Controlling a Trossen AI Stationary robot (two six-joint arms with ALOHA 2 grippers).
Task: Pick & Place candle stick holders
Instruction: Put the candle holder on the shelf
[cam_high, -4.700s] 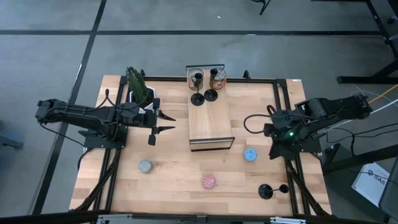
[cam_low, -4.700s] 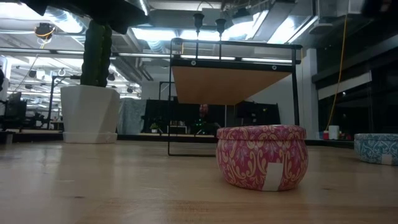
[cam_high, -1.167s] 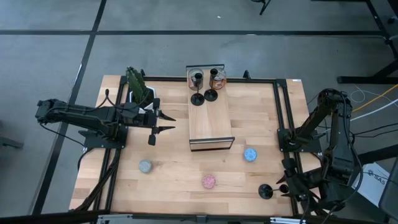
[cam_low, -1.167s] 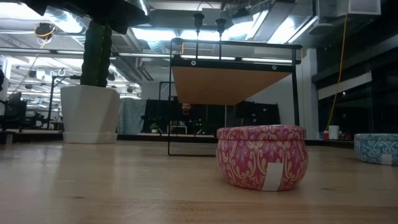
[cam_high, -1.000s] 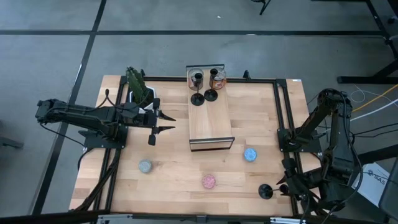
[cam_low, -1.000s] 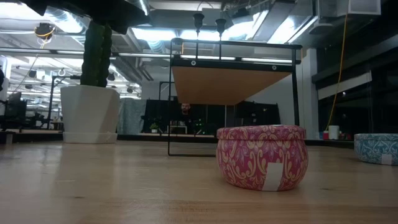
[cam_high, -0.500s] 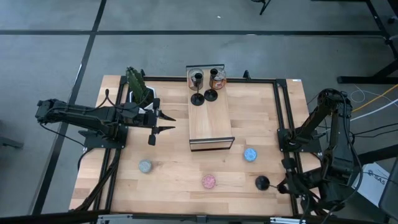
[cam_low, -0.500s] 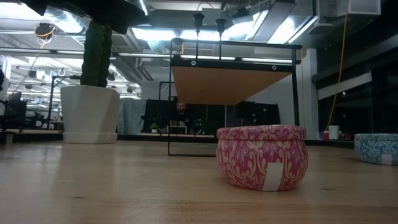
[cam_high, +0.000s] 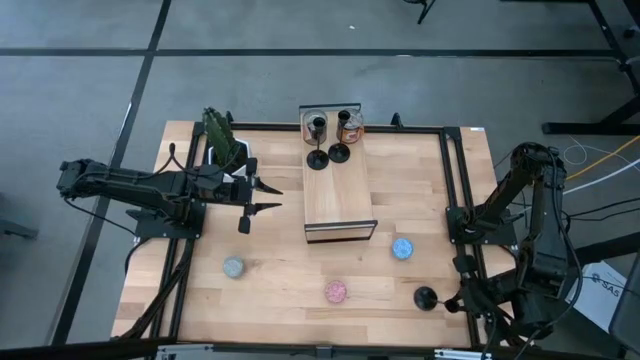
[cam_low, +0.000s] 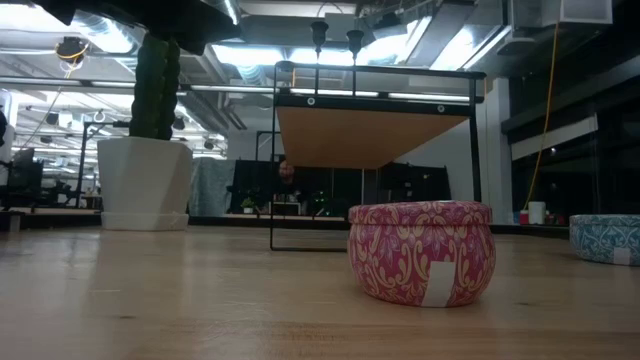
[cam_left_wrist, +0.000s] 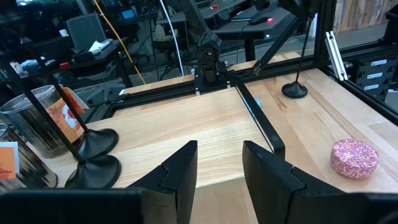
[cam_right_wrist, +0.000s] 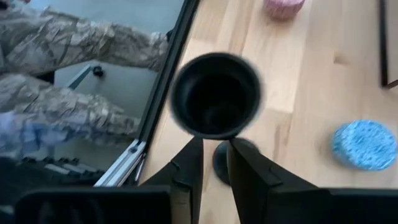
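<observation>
One black candle stick holder (cam_high: 425, 297) is at the near right of the table, and my right gripper (cam_high: 457, 299) is shut on it. In the right wrist view its round cup (cam_right_wrist: 216, 94) fills the middle and its flat base (cam_right_wrist: 219, 163) shows below, between my fingers. Two more black holders (cam_high: 317, 158) (cam_high: 339, 152) stand by their bases on the far end of a raised wooden shelf (cam_high: 338, 200). My left gripper (cam_high: 262, 196) is open and empty, left of the shelf. My right gripper has the holder between its two fingers (cam_right_wrist: 186, 168), just under the cup (cam_right_wrist: 216, 127). The cup hides the stem where the fingers meet it. The fingers slant down from the table's right side. Whether the base (cam_high: 425, 297) rests on the table, I cannot tell.
Two glass jars (cam_high: 314, 122) (cam_high: 349, 125) stand behind the holders on the shelf. A grey (cam_high: 233, 267), a pink (cam_high: 336, 291) and a blue (cam_high: 402, 248) round tin sit on the table. A potted plant (cam_high: 225, 140) stands far left. A person in camouflage (cam_right_wrist: 62, 62) is beyond the near edge.
The holder's base has shifted a little toward the table's far edge, while my right gripper has come to its cup end. The left arm has kept still.
</observation>
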